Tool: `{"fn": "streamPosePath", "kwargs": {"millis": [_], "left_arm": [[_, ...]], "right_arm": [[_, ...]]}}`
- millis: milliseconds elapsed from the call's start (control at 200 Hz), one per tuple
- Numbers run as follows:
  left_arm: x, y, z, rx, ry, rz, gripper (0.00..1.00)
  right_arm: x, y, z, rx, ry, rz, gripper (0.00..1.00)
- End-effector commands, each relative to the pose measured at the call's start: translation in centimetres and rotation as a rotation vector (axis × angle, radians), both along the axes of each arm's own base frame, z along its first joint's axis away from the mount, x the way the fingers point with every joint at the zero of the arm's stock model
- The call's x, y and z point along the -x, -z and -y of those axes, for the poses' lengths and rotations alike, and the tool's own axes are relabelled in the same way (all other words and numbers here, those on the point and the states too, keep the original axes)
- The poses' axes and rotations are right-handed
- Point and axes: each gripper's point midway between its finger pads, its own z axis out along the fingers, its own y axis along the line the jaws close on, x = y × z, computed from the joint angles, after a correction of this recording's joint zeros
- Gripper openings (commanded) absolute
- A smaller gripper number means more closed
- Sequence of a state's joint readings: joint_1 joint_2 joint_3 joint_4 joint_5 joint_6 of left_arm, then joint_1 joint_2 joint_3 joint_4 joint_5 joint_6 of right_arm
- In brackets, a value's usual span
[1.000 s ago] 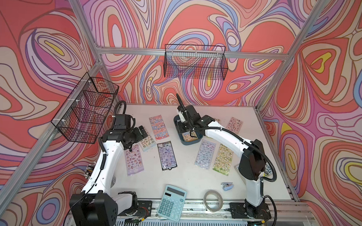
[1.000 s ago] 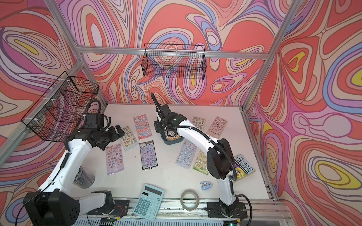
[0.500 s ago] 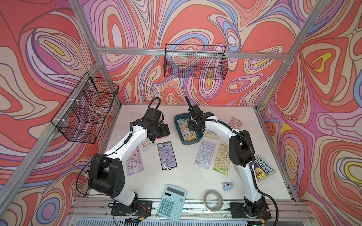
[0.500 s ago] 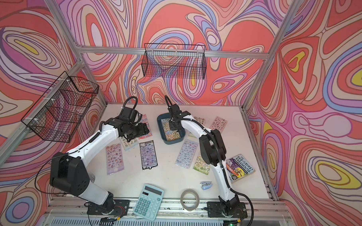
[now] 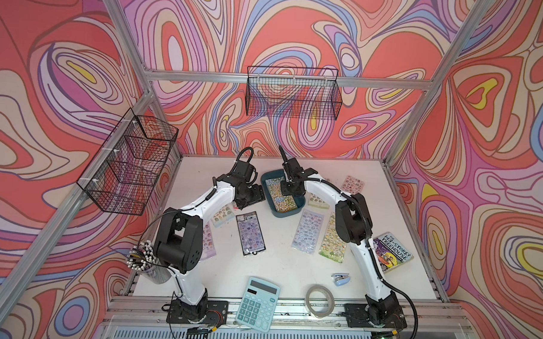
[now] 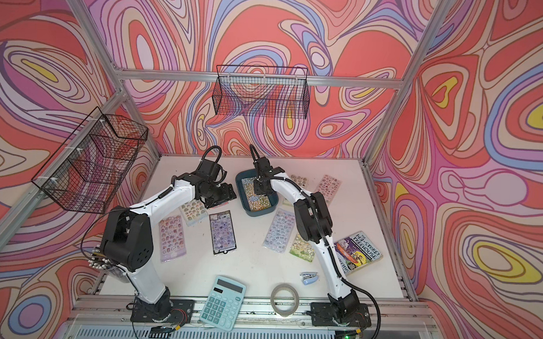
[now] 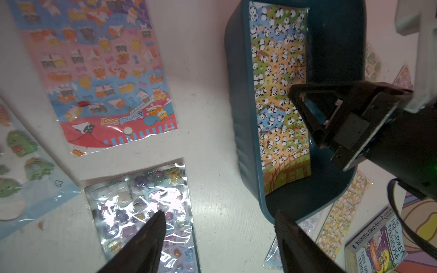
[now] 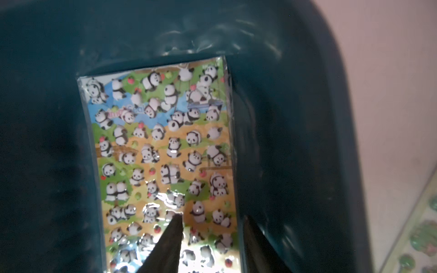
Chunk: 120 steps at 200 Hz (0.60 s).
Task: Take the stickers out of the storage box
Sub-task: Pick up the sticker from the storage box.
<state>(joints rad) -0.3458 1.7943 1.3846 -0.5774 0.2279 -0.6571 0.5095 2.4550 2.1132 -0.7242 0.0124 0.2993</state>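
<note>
The white table [image 5: 276,254] carries loose sticker sheets lying to either side of both arms. The blue storage box [image 5: 285,212] sits between the two grippers, and one sheet, the panda one [image 8: 160,146], lies flat on its floor.

The panda sheet's long axis runs along the box's length, straight ahead of the right gripper [image 8: 212,219]. That gripper is down inside the box with its jaws parted and nothing clamped. One fingertip [image 8: 176,218] rests on the sheet, and the other stands just off its long edge, by the box wall. The right arm is clearly the nearer one, so the lift likely depends on closing across that edge.

The left gripper [image 7: 220,217] hangs outside the box, just beside its wall, spread wide and empty.
</note>
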Motion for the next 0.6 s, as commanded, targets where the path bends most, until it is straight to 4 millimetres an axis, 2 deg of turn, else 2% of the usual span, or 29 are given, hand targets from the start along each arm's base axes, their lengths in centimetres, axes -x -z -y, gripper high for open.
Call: {"fn": "streamPosePath", "kwargs": {"millis": [0, 230, 461, 596], "left_arm": [[-1.0, -0.1, 1.4, 0.042, -0.004, 0.001, 0.77], [-2.1, 1.2, 2.4, 0.037, -0.001, -0.006, 0.79], [-3.1, 2.9, 2.9, 0.036, -0.015, -0.038, 0.71], [-3.4, 3.3, 2.7, 0.016, -0.014, -0.044, 0.61]], "right_arm": [[-0.1, 0.9, -0.8, -0.049, 0.001, -0.017, 0.41], [1.1, 0.6, -3.0, -0.197, -0.042, -0.059, 0.35], [2.7, -1.4, -3.5, -0.413, -0.022, -0.099, 0.28], [3.1, -3.1, -3.5, -0.515, -0.016, -0.101, 0.24]]}}
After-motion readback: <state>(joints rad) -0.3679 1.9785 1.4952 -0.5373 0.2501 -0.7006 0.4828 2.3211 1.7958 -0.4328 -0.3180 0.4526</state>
